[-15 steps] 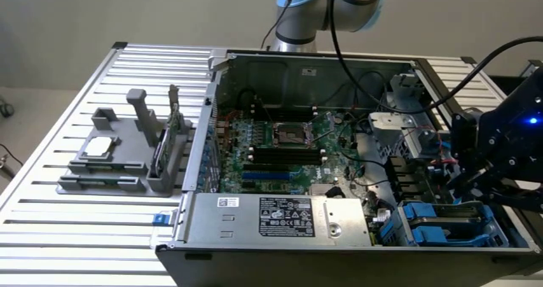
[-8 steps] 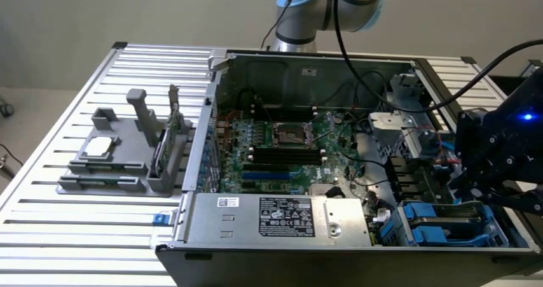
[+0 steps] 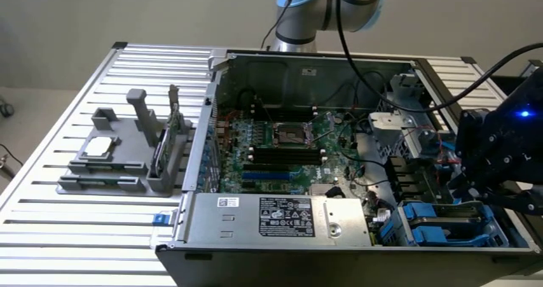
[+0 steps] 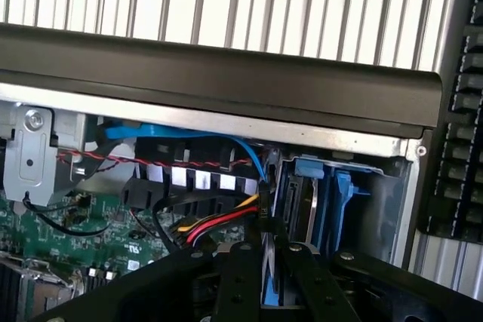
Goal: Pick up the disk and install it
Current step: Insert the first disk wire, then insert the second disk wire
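On the ribbed metal table [image 3: 51,236], black gripper [image 4: 266,277] is at the cables beside the stiff, weighty blue-framed disk [image 4: 270,284] in its bay.

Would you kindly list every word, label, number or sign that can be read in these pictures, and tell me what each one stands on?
No text can be read with certainty.
Black label on the power-supply box: print and marks, too small to read.
White sticker on the same box: too small to read.
Motherboard: white markings, blurred.
Green board in the wrist view: white markings, blurred.
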Tool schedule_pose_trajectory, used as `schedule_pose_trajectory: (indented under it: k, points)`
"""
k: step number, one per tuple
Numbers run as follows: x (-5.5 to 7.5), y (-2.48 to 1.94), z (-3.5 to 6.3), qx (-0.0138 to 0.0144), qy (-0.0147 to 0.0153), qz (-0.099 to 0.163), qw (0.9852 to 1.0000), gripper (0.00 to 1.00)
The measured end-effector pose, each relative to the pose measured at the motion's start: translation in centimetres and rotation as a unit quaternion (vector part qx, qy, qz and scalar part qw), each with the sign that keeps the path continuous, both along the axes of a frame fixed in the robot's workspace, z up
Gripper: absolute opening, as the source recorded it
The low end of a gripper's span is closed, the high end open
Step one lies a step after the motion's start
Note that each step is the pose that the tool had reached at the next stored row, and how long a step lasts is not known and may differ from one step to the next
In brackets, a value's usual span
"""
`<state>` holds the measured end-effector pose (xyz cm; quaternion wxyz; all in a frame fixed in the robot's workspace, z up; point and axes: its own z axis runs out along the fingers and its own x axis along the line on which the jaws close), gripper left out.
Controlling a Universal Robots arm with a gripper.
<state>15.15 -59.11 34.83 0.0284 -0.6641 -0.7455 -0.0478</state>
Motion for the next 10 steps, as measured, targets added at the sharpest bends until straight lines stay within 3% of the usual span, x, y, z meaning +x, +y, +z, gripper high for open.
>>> schedule_pose_trajectory:
  k: [3, 4, 7, 10]
  points:
    - [0.00, 0.00, -0.01, 0.0001, 0.0105, -0.006, 0.9999, 0.16]
    - [0.00, 0.00, -0.01, -0.0003, 0.0121, -0.008, 0.9999, 0.16]
    - [0.00, -0.01, 0.02, -0.0049, 0.0152, -0.013, 0.9998, 0.16]
    - [0.00, -0.01, 0.07, -0.0132, 0.0168, -0.017, 0.9996, 0.16]
